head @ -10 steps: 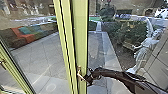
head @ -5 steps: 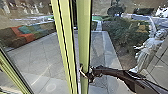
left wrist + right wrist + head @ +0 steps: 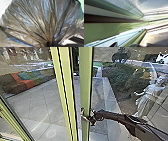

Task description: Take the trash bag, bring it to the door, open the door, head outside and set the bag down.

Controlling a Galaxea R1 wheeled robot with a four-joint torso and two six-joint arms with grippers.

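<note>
Green door post [image 3: 85,89] takes the middle of things, and the right gripper [image 3: 90,118] is at its lower part, right up close; whether the claw is spread or pinching, I can't tell. Its dark arm [image 3: 117,117] slants in from the right of the post.

The trash bag [image 3: 37,21] is close up in the left wrist view, dark, shiny and see-through in places, its pleats fanning out from one gathered spot by the left gripper [image 3: 49,44]. How tightly that claw is set, I can't say, nor where the bag lies relative to the post.

Just left of the post, a ridged green frame [image 3: 63,89] leans slightly. Through the glass beyond it, pale paving [image 3: 40,105] spreads, and farther left sits a long seat [image 3: 25,80] in brown, orange and teal patches. Right of the post, past a strip of paving, are leafy shrubs [image 3: 125,77]; farther right, a pale statue [image 3: 148,98] stands with one arm raised.
</note>
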